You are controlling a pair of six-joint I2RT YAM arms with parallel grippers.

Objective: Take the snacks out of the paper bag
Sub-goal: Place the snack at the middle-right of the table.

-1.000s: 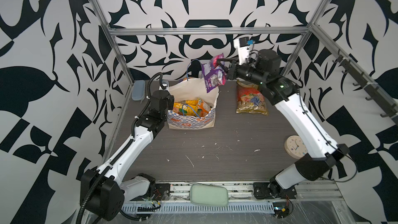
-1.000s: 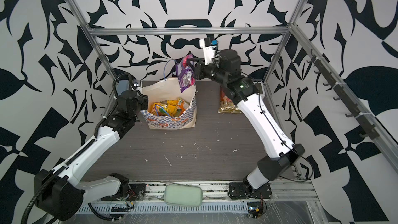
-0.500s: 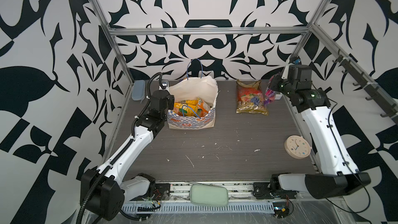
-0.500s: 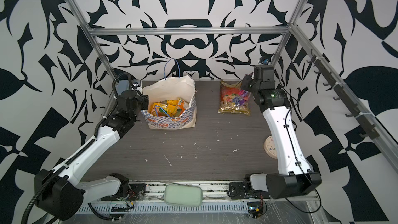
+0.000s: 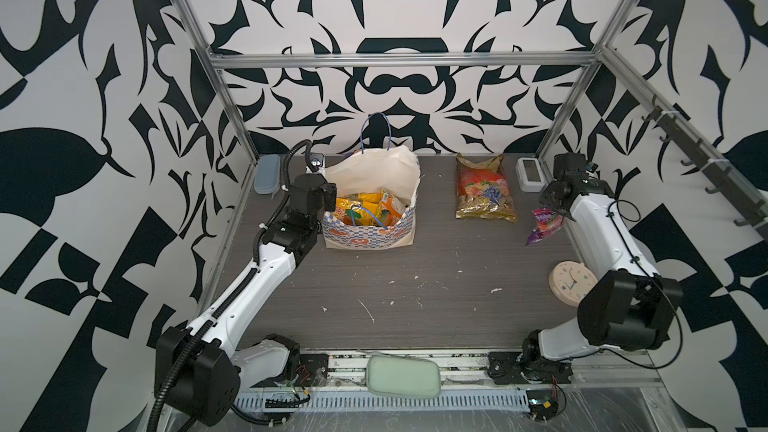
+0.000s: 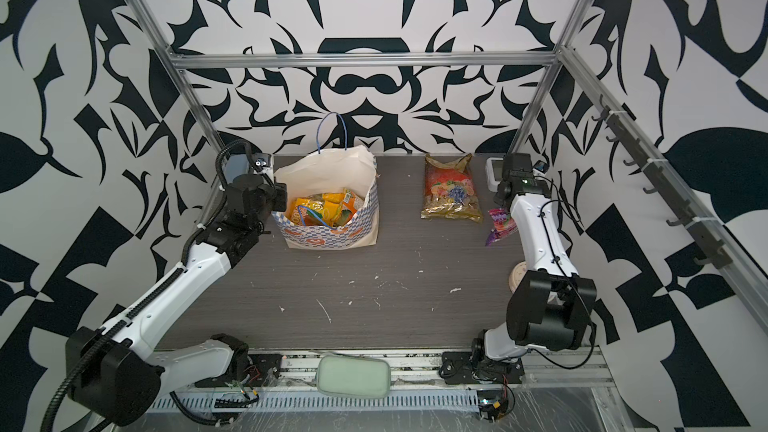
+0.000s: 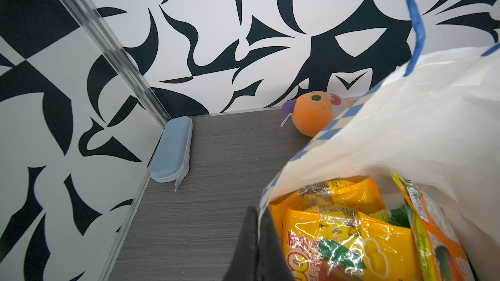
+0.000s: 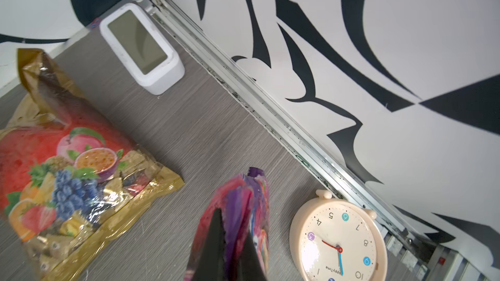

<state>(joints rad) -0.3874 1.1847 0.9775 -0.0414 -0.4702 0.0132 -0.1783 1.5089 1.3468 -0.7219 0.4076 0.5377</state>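
The cream paper bag point(image 5: 376, 184) with its blue checkered band stands open at the back left in both top views. Yellow-orange snack packets point(image 7: 338, 225) lie inside it. My left gripper point(image 7: 258, 239) is shut on the bag's left rim. The large gold-red fruit-print bag point(image 5: 484, 189) lies flat on the table to the bag's right. My right gripper point(image 8: 232, 241) is shut on the purple packet point(image 5: 546, 224), which hangs low by the right wall, between the fruit-print bag point(image 8: 67, 171) and a clock. I cannot tell whether its lower end touches the table.
A round cream clock point(image 5: 571, 282) lies by the right wall, and a white digital clock point(image 5: 530, 172) sits in the back right corner. A blue case point(image 5: 266, 174) lies along the left wall. An orange plush toy point(image 7: 313, 112) sits behind the bag. A pale green pouch point(image 5: 403, 376) rests on the front rail.
My right arm has swung from above the paper bag to the right wall and come down, carrying the purple packet. The left gripper has kept its hold on the bag's rim.
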